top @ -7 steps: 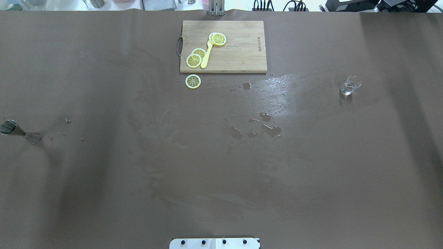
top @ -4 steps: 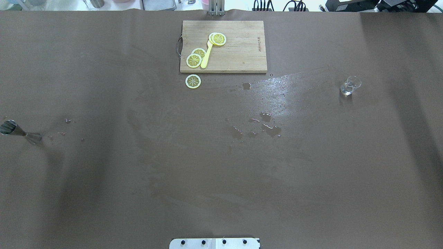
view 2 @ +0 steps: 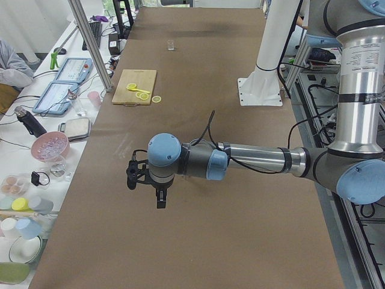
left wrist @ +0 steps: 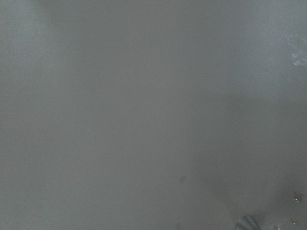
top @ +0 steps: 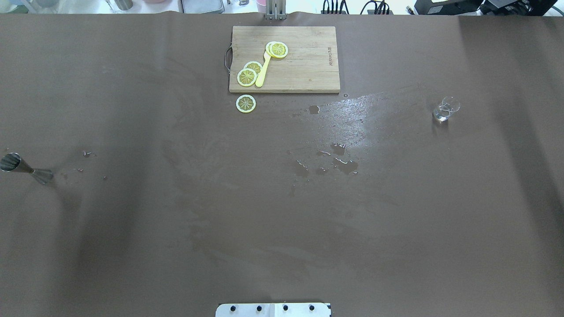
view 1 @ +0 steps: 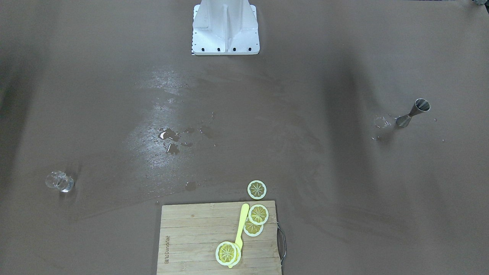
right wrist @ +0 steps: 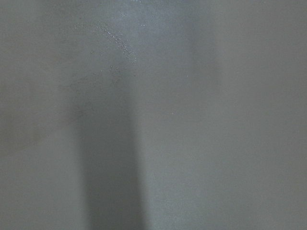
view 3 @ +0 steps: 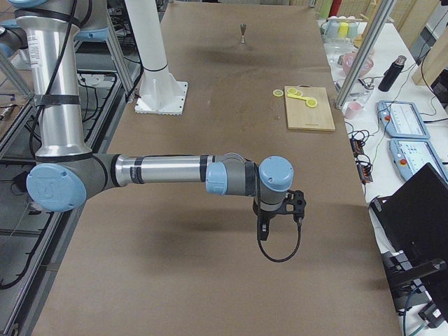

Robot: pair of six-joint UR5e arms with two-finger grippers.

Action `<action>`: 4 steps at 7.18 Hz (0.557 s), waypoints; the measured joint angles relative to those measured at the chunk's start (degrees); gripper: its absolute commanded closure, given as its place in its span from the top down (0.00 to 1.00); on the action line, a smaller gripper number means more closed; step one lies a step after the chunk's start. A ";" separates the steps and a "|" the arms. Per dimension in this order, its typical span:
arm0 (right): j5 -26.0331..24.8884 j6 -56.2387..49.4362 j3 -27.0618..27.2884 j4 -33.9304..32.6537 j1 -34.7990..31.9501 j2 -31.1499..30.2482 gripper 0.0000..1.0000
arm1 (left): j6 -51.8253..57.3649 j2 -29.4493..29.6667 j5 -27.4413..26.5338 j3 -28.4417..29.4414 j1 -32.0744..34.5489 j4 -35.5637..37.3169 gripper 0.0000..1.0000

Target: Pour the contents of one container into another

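Overhead exterior: far L edge, steel jigger point(top: 20, 166) stands upright on the brown table cover point(top: 132, 242), w/ a few droplets point(top: 88, 154) just to its R. Centre, far side: wood cutting board point(top: 304, 66) w/ lemon slices point(top: 246, 77) + a yellow knife point(top: 263, 70) on it. One loose slice point(top: 246, 103) lies on the cover just off the board's near edge. R of centre: small puddles point(top: 346, 165) & a wet sheen. Far R: small clear glass point(top: 446, 109), upright, contents unclear. Jigger & glass sit well apart, at opposite ends.

Arms show in side views only. L gripper point(view 2: 144, 180) hangs above bare cover at the L end, R gripper point(view 3: 280, 210) above bare cover at the R end. Fingers apart or together: can't tell for either.
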State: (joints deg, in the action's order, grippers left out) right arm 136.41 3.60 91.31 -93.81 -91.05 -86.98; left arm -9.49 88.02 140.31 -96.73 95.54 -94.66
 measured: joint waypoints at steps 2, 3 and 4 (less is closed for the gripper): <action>0.02 0.00 -0.04 0.03 0.01 -0.09 1.00 | -0.06 0.31 -0.03 0.04 0.00 0.06 0.99; 0.06 0.00 -0.10 0.03 0.05 -0.09 1.00 | -0.10 0.42 -0.03 0.03 0.00 0.08 0.99; 0.08 0.00 -0.13 0.03 0.08 -0.08 1.00 | -0.12 0.48 -0.03 0.02 0.00 0.09 0.99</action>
State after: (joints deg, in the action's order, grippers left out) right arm 136.48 3.60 91.18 -93.78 -90.98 -87.06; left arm -9.61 88.50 140.27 -96.71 95.54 -94.57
